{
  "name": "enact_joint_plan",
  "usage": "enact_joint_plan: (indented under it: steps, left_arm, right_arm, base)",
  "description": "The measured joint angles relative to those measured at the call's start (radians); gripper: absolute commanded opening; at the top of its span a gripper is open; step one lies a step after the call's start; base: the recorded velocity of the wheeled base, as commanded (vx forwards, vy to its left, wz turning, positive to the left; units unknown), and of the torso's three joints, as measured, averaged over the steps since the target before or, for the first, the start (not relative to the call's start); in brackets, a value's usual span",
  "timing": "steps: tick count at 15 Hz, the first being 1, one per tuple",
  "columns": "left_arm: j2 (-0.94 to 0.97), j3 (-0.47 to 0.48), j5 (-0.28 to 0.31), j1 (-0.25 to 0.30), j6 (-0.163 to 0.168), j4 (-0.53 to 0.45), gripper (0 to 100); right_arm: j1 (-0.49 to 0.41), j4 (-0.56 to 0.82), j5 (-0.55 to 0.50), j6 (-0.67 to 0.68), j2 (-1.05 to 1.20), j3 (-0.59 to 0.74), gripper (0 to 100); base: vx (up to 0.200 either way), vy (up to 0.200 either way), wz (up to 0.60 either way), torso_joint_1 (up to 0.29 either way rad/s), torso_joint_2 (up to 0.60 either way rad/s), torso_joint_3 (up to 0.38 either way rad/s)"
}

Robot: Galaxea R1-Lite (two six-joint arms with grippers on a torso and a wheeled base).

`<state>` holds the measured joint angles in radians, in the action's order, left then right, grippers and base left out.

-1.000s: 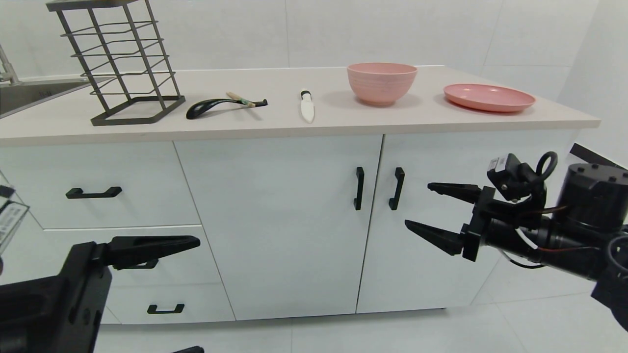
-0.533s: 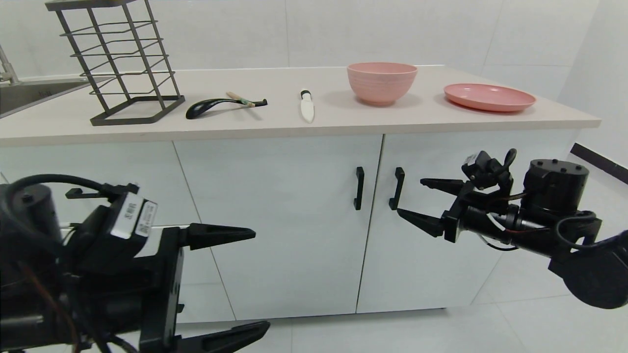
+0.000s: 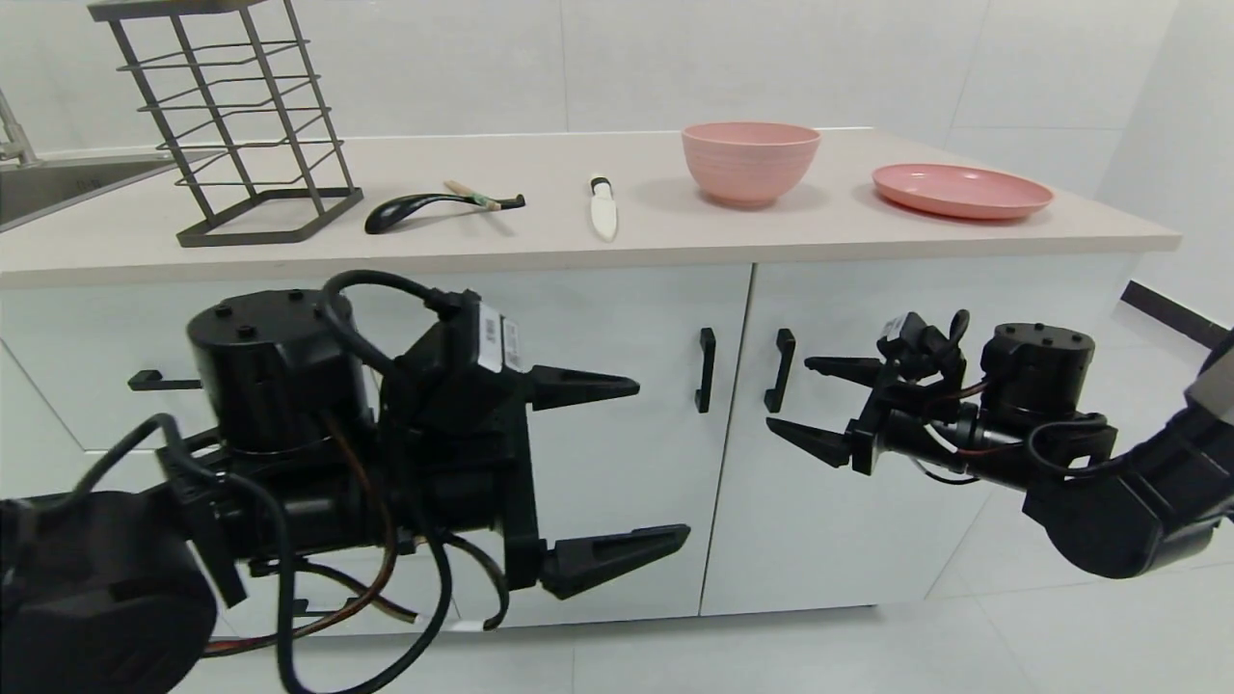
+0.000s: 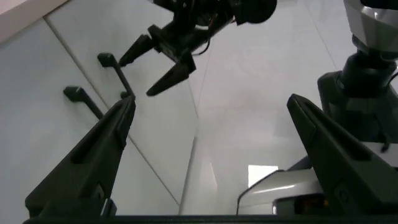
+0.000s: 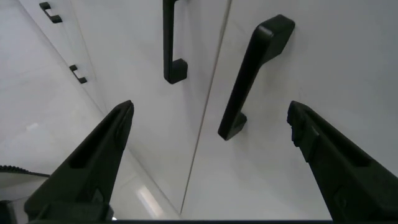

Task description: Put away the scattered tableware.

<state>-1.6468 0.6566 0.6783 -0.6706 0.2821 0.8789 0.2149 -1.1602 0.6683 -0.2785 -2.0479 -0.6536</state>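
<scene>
I'm holding my left gripper [image 3: 661, 461] wide open and empty before the white cabinet doors [image 3: 578, 434]. My right gripper [image 3: 789, 394] is also spread and empty, just beside the black door handle [image 3: 783, 370]. Up on the beige countertop [image 3: 540, 236], well apart from both, a curved black spoon [image 3: 405, 209], white knife [image 3: 603, 212], round pink bowl [image 3: 750, 159] and flat pink plate [image 3: 961, 190] are lying.

White tiled wall [image 3: 627, 58] at the far side, long beige countertop [image 3: 819, 231] on white cabinets, two doors [image 3: 617, 463] with upright black handles [image 3: 707, 370], drawers [image 3: 96, 328] at left, steel sink [image 3: 67, 183] far left, pale tiled floor [image 3: 819, 655] near.
</scene>
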Motion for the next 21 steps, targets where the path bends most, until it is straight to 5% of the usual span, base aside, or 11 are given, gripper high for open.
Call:
enact_joint_plan:
  steps: [3, 9, 15, 21]
  left_arm:
    - [-0.112, 0.111, -0.014, -0.048, -0.017, 0.033, 100]
    - [-0.236, 0.263, -0.032, -0.060, -0.027, 0.041, 100]
    - [-0.295, 0.314, -0.092, -0.089, -0.109, 0.091, 100]
    - [-0.387, 0.450, -0.174, -0.093, -0.148, 0.110, 100]
  right_arm:
    - [0.003, -0.050, 0.041, 0.001, -0.044, -0.028, 100]
    - [0.021, -0.085, 0.090, 0.008, -0.062, -0.033, 100]
    - [0.034, -0.105, 0.138, 0.010, -0.080, -0.042, 100]
    - [0.007, -0.231, 0.330, 0.008, -0.074, 0.111, 100]
  base:
    - [0.000, 0.000, 0.00, 0.000, 0.00, 0.000]
    - [0.000, 0.000, 0.00, 0.000, 0.00, 0.000]
    - [0.000, 0.000, 0.00, 0.000, 0.00, 0.000]
    - [0.000, 0.000, 0.00, 0.000, 0.00, 0.000]
